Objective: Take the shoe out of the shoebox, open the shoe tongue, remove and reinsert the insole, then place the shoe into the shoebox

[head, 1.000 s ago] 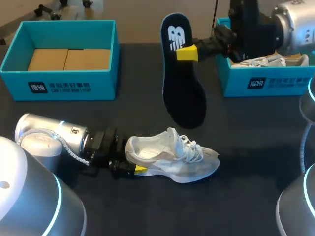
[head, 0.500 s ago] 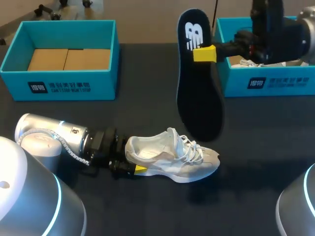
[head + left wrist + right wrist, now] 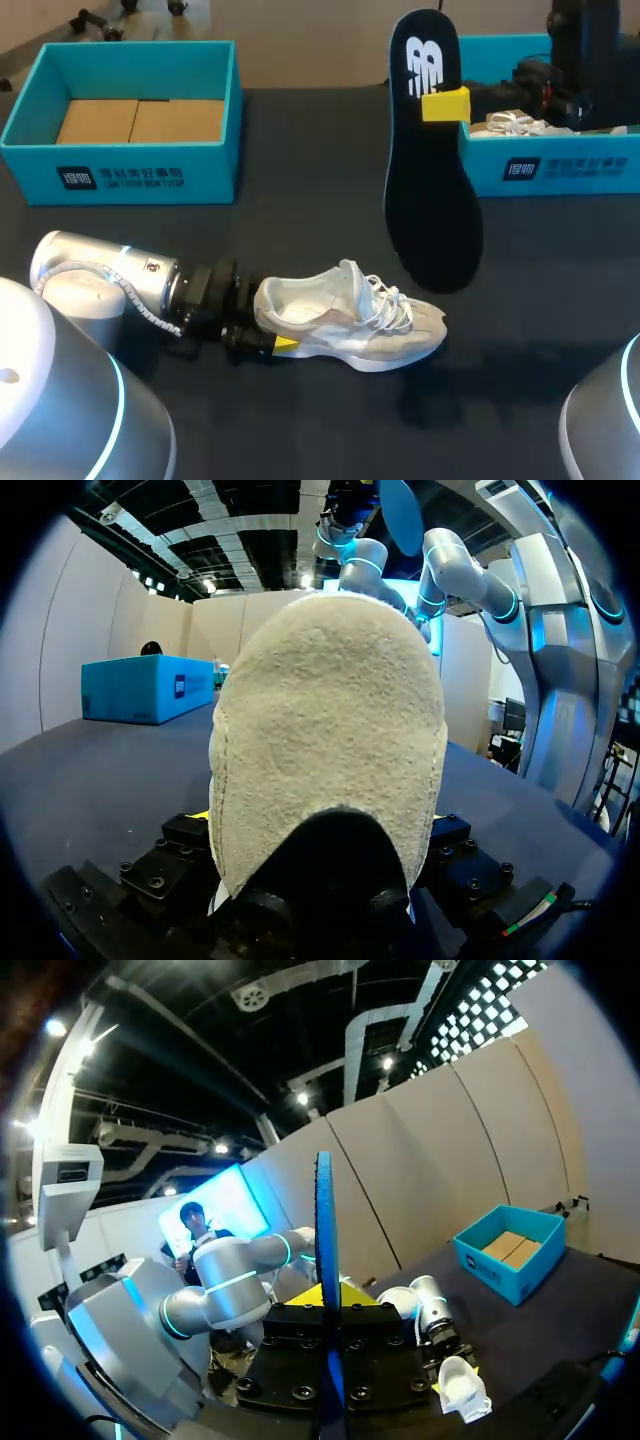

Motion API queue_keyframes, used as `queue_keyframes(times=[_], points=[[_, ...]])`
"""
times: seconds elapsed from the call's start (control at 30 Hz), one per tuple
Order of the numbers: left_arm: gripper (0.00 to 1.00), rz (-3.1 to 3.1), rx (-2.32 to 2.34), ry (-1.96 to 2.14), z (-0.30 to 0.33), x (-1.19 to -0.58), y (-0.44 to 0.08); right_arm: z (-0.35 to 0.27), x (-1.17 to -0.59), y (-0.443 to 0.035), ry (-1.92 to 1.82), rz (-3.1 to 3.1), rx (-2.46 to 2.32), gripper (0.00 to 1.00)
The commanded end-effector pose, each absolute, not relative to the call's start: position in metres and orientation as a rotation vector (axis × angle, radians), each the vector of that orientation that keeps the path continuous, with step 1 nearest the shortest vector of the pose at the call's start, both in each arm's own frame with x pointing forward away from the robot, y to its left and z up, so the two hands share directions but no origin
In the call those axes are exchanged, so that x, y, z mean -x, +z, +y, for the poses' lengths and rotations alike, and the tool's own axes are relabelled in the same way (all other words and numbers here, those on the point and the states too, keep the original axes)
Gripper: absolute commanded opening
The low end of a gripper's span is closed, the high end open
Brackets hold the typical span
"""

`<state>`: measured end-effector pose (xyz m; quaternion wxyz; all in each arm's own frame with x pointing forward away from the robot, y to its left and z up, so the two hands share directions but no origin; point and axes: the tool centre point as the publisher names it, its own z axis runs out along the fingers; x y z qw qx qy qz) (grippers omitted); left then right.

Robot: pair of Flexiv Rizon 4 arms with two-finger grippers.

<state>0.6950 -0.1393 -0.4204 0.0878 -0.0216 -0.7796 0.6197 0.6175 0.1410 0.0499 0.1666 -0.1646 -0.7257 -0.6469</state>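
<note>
A white lace-up shoe (image 3: 350,320) stands on its sole on the dark table, toe to the right. My left gripper (image 3: 272,322) is shut on its heel, one yellow fingertip (image 3: 285,344) showing against the near side. In the left wrist view the heel (image 3: 325,740) fills the space between the fingers. My right gripper (image 3: 447,103) is shut on a dark insole (image 3: 432,190) with a white logo, which hangs upright above the table, just in front of the right shoebox (image 3: 560,165). The right wrist view shows the insole (image 3: 326,1250) edge-on between the fingers.
A teal shoebox (image 3: 120,170) with a cardboard insert stands at the back left. The right teal shoebox holds another white shoe (image 3: 515,123). Dark table surface (image 3: 300,220) lies between the boxes and the shoe.
My right arm has carried the insole to the right and a little up, away from above the shoe. The left arm and the shoe have not moved.
</note>
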Motion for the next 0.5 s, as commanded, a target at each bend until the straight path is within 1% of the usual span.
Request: queue_keyframes(times=[0.03, 0.5], points=[[0.00, -2.323, 0.065, 1.840, -0.1406, -0.6956, -0.4220, 0.1425, -0.6148, 0.0558, -1.833, -2.076, 0.479, 0.00], [0.00, -2.323, 0.065, 1.840, -0.1406, -0.6956, -0.4220, 0.1416, -0.6155, 0.0646, -1.822, -2.082, 0.493, 0.00]])
